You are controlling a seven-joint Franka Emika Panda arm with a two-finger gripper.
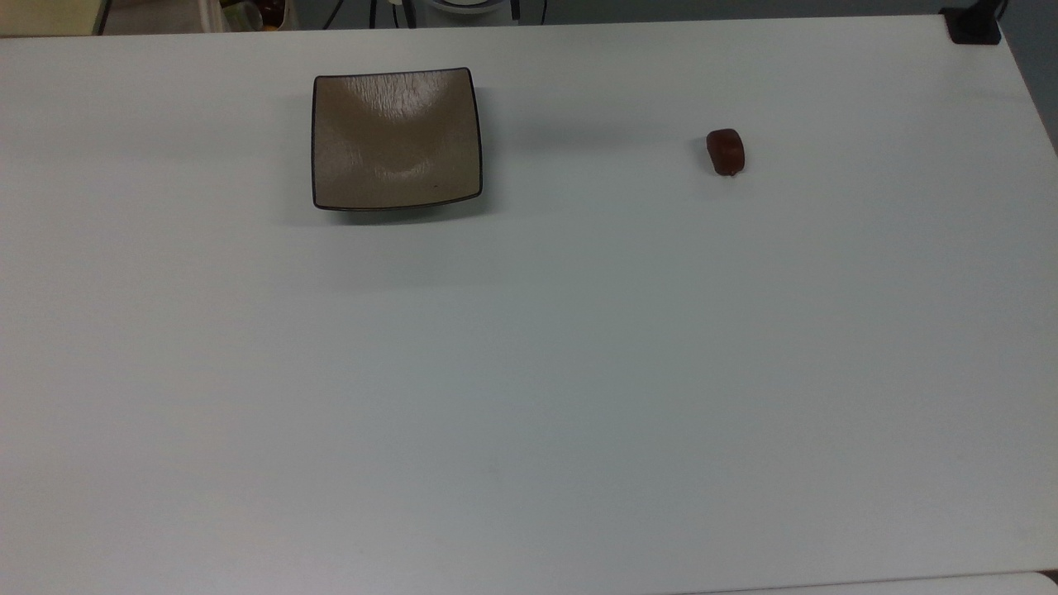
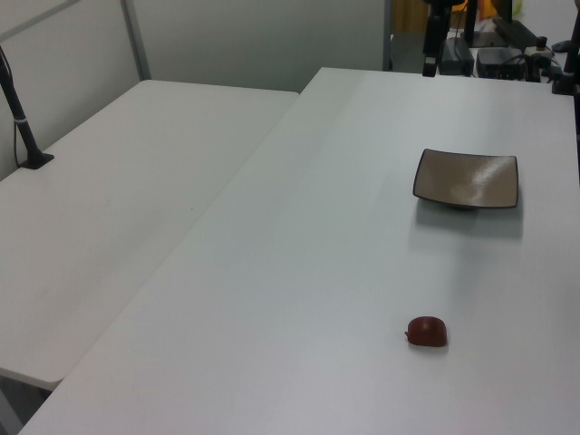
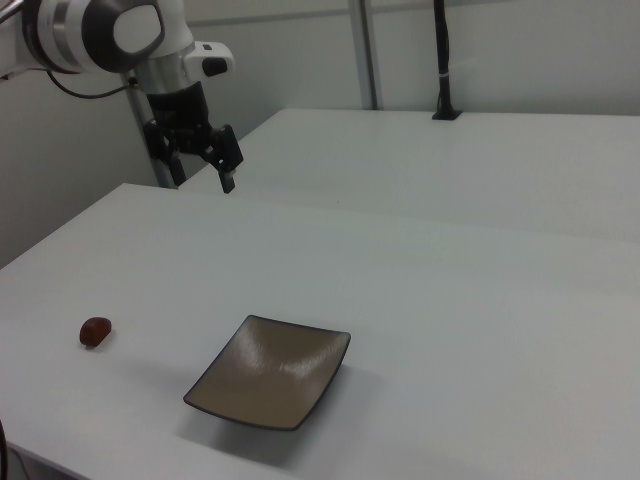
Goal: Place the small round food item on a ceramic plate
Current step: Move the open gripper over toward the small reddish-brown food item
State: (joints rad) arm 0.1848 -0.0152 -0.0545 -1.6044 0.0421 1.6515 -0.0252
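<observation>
The small round food item, a glossy reddish-brown lump, lies on the white table toward the top view's right; it also sits near the front of the left view and at the right view's left. The ceramic plate, square and tan with a thin dark rim, rests empty toward the top view's upper left, and shows too in the left view and the right view. My gripper hangs open and empty high above the table's far edge in the right view, well away from both.
A second white table adjoins this one along a seam. A black post with a cable stands on it. Cables and dark equipment crowd the far end in the left view.
</observation>
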